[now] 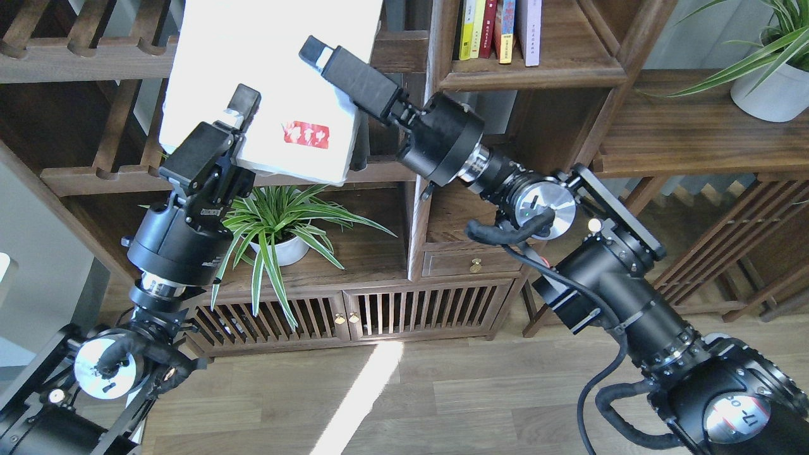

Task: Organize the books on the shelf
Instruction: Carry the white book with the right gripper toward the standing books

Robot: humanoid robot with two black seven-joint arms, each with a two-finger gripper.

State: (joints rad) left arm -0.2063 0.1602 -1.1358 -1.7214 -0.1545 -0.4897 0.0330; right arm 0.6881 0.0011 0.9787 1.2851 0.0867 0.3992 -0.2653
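Note:
A large white book (272, 63) with a red rectangular mark (306, 134) is held tilted in front of the slatted rack at the upper left. My left gripper (239, 120) is shut on its lower left corner. My right gripper (319, 54) is shut on its right part, with one finger across the cover. The shelf (556, 74), a narrow dark-brown compartment, is at the top, right of the book. Several books stand upright in it, among them a pale lavender-white one (533, 31) and a dark red spine (488, 28).
Slatted racks (82, 57) fill the upper left. A potted plant (284, 249) stands on the wide board under the held book. Another white pot (768, 88) sits on a board at the right. A low cabinet with slatted doors (411, 309) is below.

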